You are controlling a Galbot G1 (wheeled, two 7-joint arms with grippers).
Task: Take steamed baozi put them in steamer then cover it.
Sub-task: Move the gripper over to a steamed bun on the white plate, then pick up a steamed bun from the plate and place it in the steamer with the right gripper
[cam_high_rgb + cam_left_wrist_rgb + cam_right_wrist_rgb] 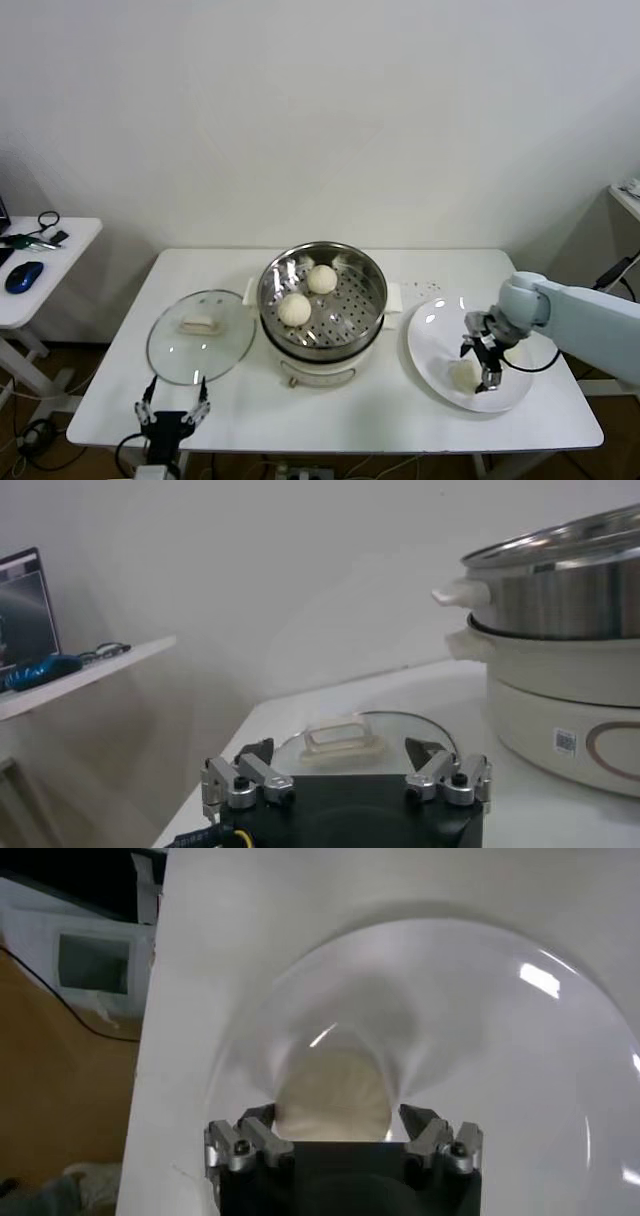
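- steamer (322, 310): landmark; shiny steel pot on a cream-white base, mid-table; uncovered, perforated tray showing; its steel wall and base also fill the side of the left wrist view (560, 670)
- steamed baozi, in the steamer: two off-white buns on the tray; one toward the wall side (322, 279); one toward the robot's side (295, 309); apart from each other
- steamed baozi, outside the steamer: two buns (462, 375) on the white plate (432, 330), which lies to the right of the steamer; one seen close in the right wrist view (332, 1098)
- cover (200, 336): clear glass lid lying flat on the table (120, 380) just left of the steamer, handle up; also in the left wrist view (345, 735)
- right gripper (482, 368): down over the plate, right of the steamer; fingers (248, 1143) set wide on either side of one bun, not closed on it
- left gripper (172, 408): low at the table's near edge, left of the steamer, just before the cover; fingers (245, 780) spread wide, holding nothing
- side table (40, 262): far left of the steamer; blue mouse (23, 276) on it
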